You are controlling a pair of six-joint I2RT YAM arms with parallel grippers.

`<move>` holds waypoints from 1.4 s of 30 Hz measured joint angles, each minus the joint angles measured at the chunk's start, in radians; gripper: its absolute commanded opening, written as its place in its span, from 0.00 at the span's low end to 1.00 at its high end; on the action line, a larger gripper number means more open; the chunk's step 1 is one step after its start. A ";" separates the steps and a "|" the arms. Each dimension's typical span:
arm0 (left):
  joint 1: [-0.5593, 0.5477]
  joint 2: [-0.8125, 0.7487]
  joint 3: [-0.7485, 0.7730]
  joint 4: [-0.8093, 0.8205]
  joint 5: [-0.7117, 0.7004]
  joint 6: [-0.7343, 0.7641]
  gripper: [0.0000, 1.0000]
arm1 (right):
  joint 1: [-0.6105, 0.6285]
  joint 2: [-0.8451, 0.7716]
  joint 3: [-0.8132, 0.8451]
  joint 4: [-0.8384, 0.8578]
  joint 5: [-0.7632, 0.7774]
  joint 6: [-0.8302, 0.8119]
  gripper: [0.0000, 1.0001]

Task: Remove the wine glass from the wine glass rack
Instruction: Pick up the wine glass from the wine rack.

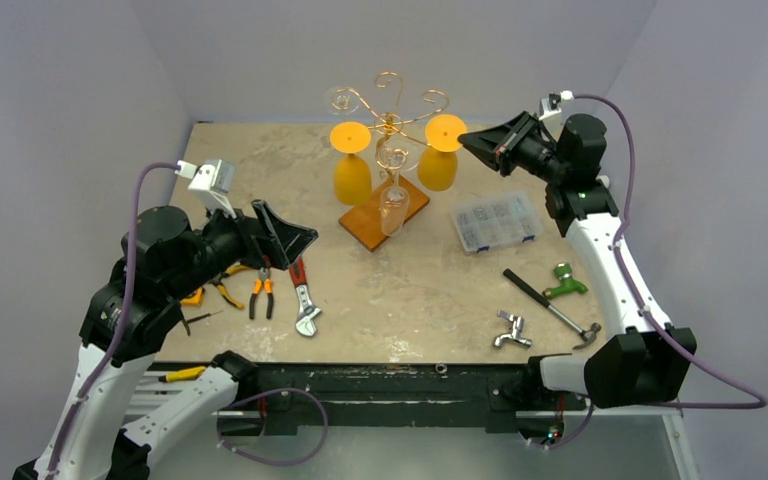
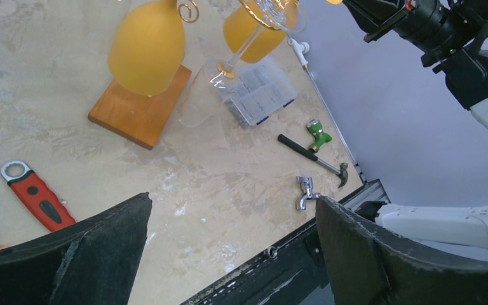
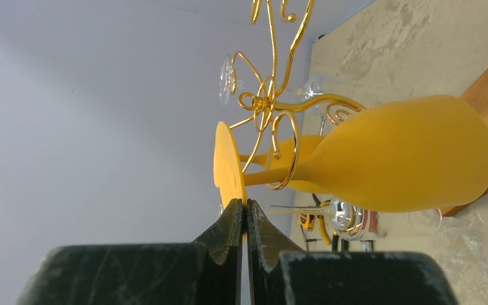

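The wine glass rack [image 1: 389, 121] stood at the upper centre of the top view, with a yellow wine glass [image 1: 439, 165] hanging upside down from its right side. The right gripper [image 1: 463, 141] had its fingers pressed together on the edge of that glass's foot. The left gripper [image 2: 233, 203] hung at the lower left near a red wrench [image 1: 302, 288], fingers spread wide apart.
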 measured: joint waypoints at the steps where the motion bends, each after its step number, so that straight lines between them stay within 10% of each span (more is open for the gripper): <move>1: 0.000 -0.002 0.005 -0.005 -0.003 0.005 0.98 | 0.000 -0.003 -0.005 0.002 0.000 0.000 0.00; 42: 0.000 -0.016 0.029 -0.045 -0.074 0.092 0.99 | 0.052 0.088 0.038 0.036 -0.057 -0.008 0.00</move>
